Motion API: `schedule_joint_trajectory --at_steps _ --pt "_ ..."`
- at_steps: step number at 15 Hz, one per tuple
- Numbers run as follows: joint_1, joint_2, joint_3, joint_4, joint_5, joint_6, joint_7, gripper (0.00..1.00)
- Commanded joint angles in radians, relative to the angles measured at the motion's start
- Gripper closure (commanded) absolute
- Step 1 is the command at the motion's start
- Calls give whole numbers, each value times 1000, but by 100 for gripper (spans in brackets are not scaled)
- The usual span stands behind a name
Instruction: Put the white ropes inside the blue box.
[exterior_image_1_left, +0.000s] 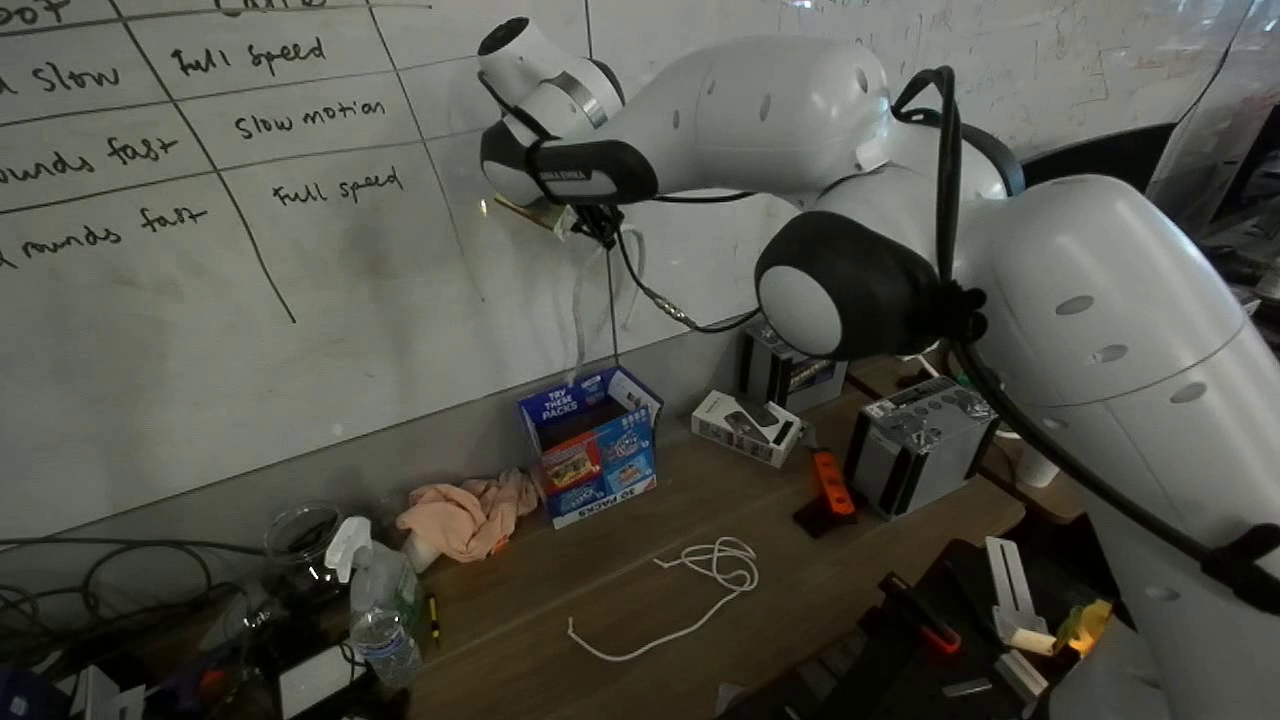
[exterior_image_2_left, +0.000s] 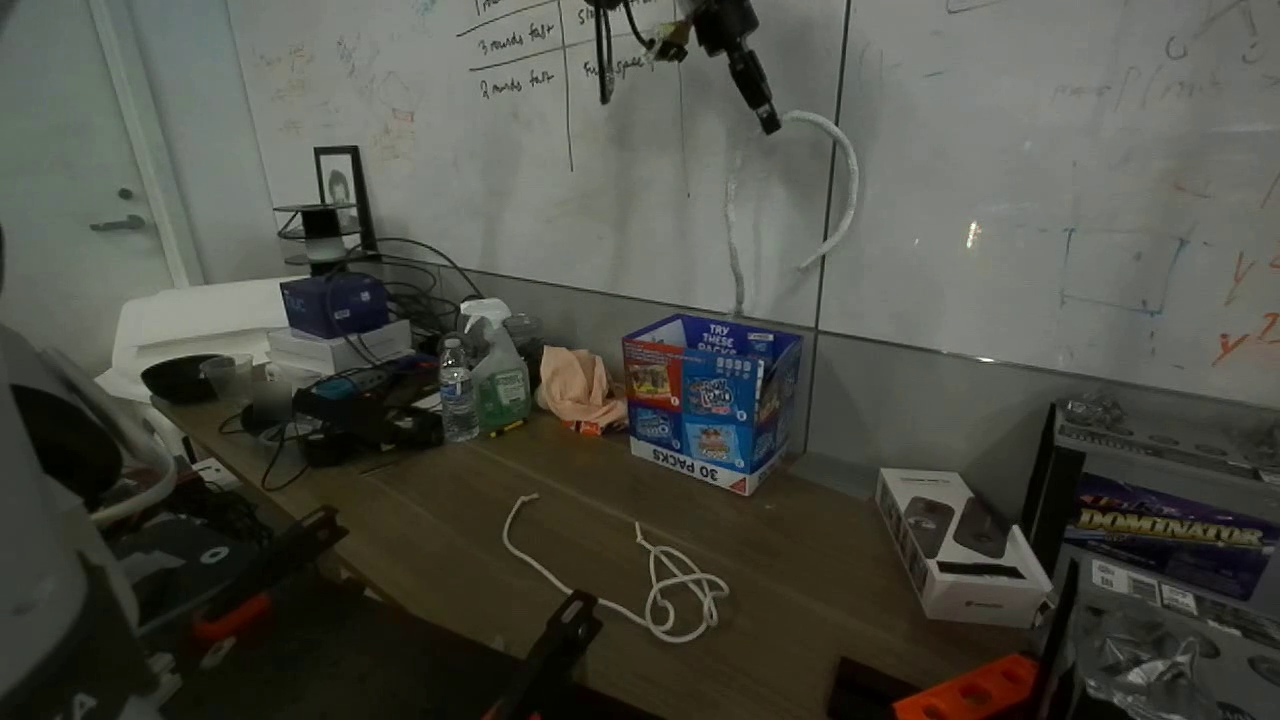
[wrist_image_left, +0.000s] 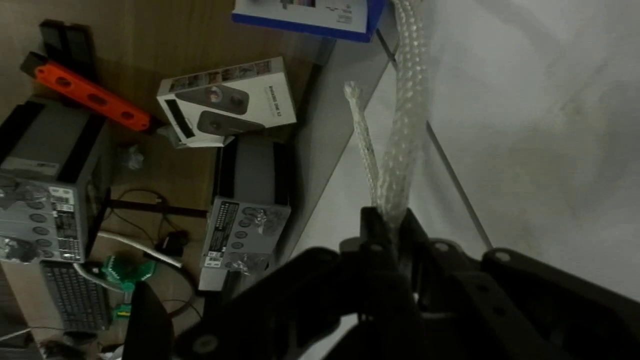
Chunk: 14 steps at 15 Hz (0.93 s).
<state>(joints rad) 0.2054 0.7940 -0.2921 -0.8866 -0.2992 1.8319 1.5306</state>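
My gripper (exterior_image_2_left: 768, 120) is high in front of the whiteboard, above the blue box. It is shut on a white rope (exterior_image_2_left: 854, 175), which arcs out of the jaws and hangs down. In the wrist view the held rope (wrist_image_left: 407, 100) rises from between the fingertips, with a short loose end beside it. A fainter pale strand falls to the box's back rim; I cannot tell if it is rope or reflection. The blue box (exterior_image_1_left: 625, 450) stands open-topped against the wall, its inside dark. Another white rope (exterior_image_1_left: 620, 659) lies loosely looped on the table in front of it.
Beside the box lies a pinkish cloth (exterior_image_1_left: 465, 515), with a spray bottle (exterior_image_2_left: 500, 375) and water bottle (exterior_image_2_left: 459, 395) further along. Across from them are a white carton (exterior_image_2_left: 955, 550), grey devices (exterior_image_1_left: 920, 450) and an orange tool (exterior_image_1_left: 830, 480). The whiteboard (exterior_image_2_left: 950, 120) rises directly behind.
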Motion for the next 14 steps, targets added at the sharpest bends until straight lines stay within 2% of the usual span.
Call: schedule_joint_trajectory --at_steps 1,3,8,14 --pt "-18 40 28 57 41 -89 -46 97" --pt "-21 60 37 59 51 -106 -55 97" --pt "-29 131 45 90 57 -63 -44 97" --pt "-47 189 88 123 99 -73 -63 97"
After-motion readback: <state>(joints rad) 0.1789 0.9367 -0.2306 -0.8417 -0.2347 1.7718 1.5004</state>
